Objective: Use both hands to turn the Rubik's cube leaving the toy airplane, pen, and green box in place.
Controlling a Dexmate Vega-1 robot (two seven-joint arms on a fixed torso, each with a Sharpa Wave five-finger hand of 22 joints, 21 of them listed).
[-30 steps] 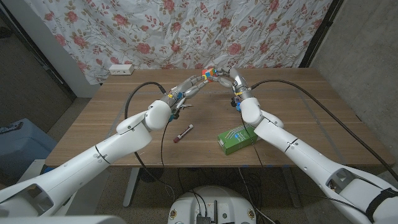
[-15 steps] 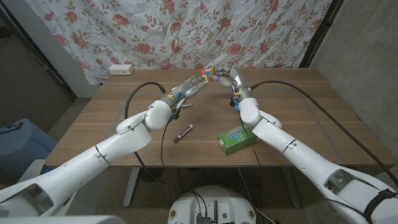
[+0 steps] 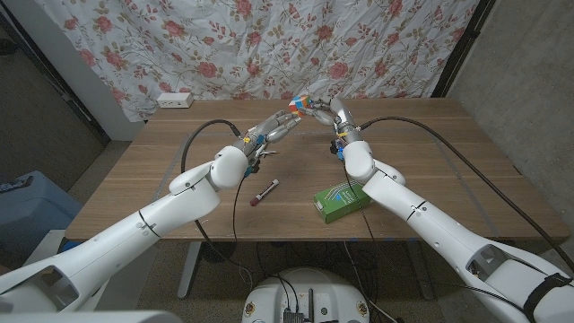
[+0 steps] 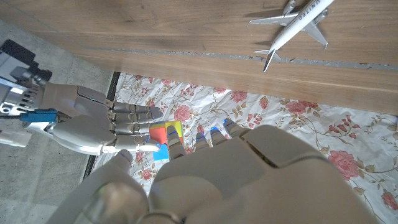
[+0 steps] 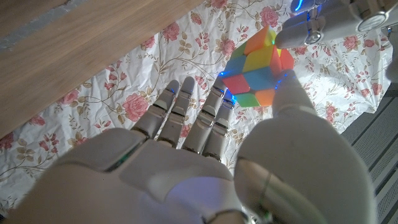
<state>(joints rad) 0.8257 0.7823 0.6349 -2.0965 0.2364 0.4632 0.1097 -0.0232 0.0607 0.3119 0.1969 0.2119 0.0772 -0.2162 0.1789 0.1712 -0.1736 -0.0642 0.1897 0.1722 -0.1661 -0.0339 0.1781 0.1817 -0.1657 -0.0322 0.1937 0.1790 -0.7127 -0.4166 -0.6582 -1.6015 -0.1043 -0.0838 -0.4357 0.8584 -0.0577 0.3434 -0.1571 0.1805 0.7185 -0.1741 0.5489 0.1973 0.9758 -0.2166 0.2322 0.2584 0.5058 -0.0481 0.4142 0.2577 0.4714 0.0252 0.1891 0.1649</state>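
Note:
The Rubik's cube point(image 3: 302, 102) hangs in the air over the table's far middle, between my two hands. My right hand point(image 3: 334, 114) grips it from the right, thumb point(image 5: 287, 99) on one face and fingers point(image 4: 134, 113) on another. My left hand point(image 3: 274, 130) reaches in from the left, and its fingertips point(image 5: 293, 35) are close to the cube's point(image 5: 256, 67) corner. The toy airplane point(image 3: 262, 153) lies on the table under my left wrist, plain in the left wrist view point(image 4: 297, 22). Nearer me lie the dark red pen point(image 3: 263, 192) and the green box point(image 3: 342, 200).
A white power strip point(image 3: 174, 100) sits at the wooden table's point(image 3: 430, 152) far left corner. A flowered curtain point(image 3: 269, 45) hangs behind it. Cables run from both forearms across the tabletop.
Both hands and the cube have barely moved. The airplane, pen and green box have not moved.

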